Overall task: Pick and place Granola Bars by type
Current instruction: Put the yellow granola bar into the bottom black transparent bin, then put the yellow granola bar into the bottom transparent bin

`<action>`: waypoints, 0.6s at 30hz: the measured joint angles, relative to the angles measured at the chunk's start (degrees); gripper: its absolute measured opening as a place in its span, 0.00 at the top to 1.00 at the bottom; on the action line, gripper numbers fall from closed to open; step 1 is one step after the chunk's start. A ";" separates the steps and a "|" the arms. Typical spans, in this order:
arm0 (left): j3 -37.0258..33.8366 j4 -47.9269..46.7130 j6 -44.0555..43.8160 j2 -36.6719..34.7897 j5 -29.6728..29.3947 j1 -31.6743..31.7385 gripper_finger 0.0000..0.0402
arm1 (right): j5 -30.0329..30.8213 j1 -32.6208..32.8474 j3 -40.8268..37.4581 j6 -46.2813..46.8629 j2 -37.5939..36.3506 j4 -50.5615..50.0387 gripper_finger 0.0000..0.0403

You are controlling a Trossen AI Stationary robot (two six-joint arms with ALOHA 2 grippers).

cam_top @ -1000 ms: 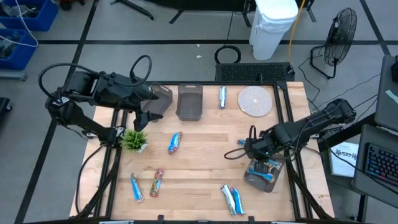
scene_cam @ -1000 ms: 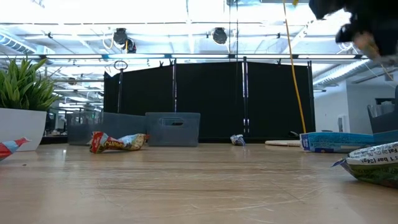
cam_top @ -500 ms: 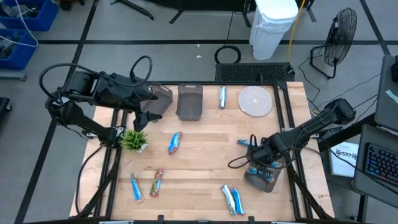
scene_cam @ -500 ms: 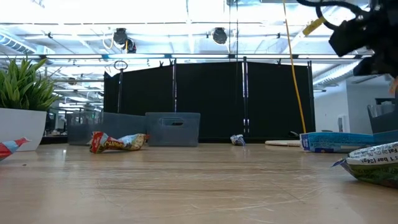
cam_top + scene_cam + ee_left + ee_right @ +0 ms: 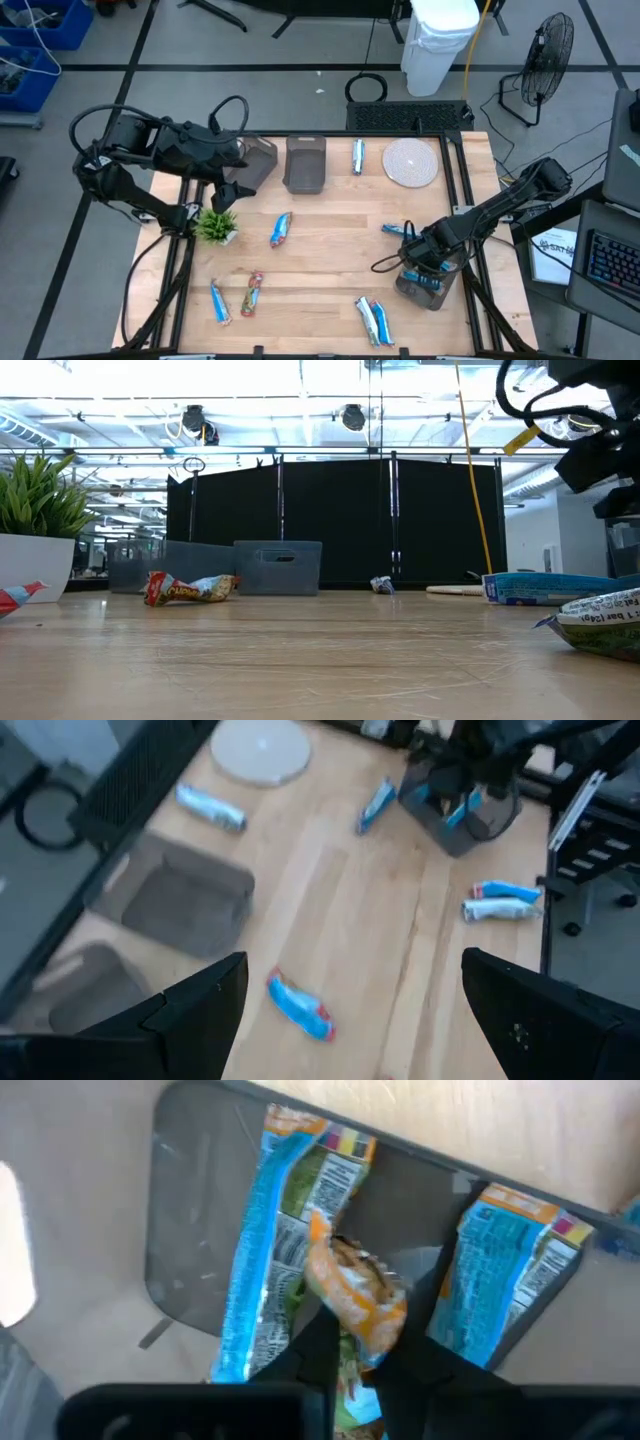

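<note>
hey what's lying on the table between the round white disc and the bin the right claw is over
One granola bar in a blue wrapper lies on bare wood between the round white disc and the bin under the right claw. The high view shows it.

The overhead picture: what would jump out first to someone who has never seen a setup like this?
First, the right gripper at the table's right edge, lowered over a grey bin holding blue granola bars, a wrapper end pinched in its fingers. Then more bars scattered over the wooden table. The left gripper waits open over the far-left corner, by a small green plant.
</note>
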 joint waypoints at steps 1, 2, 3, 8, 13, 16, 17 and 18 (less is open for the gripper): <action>0.00 -0.87 -1.05 0.00 0.02 0.00 0.09 | 0.00 -0.01 -0.13 -0.02 -0.17 0.05 0.86; 0.00 -1.52 -2.28 0.00 0.01 0.00 0.09 | 0.00 -0.01 -0.23 -0.07 -0.42 0.18 0.84; 0.00 -2.11 -3.33 0.00 0.02 0.00 0.09 | -0.02 -0.12 -0.23 -0.18 -0.62 0.37 0.82; 0.00 -2.53 -6.27 0.00 1.87 0.00 0.09 | -0.07 -1.20 -0.23 0.20 -2.94 0.55 0.70; 0.00 -2.21 -7.61 0.00 2.80 -0.47 0.09 | -0.08 -2.37 -0.23 0.22 -6.79 0.35 0.60; 0.00 -2.23 -8.30 0.13 2.77 -1.07 0.09 | -0.13 -3.22 -0.23 0.66 -9.54 0.26 0.54; 0.00 -2.21 -8.97 0.15 2.81 -1.18 0.09 | -0.33 -3.48 -0.23 0.92 -10.67 0.31 0.53; 0.00 -2.21 -9.47 0.15 2.81 -1.30 0.09 | -1.14 -3.88 -0.23 1.43 -11.72 0.38 0.51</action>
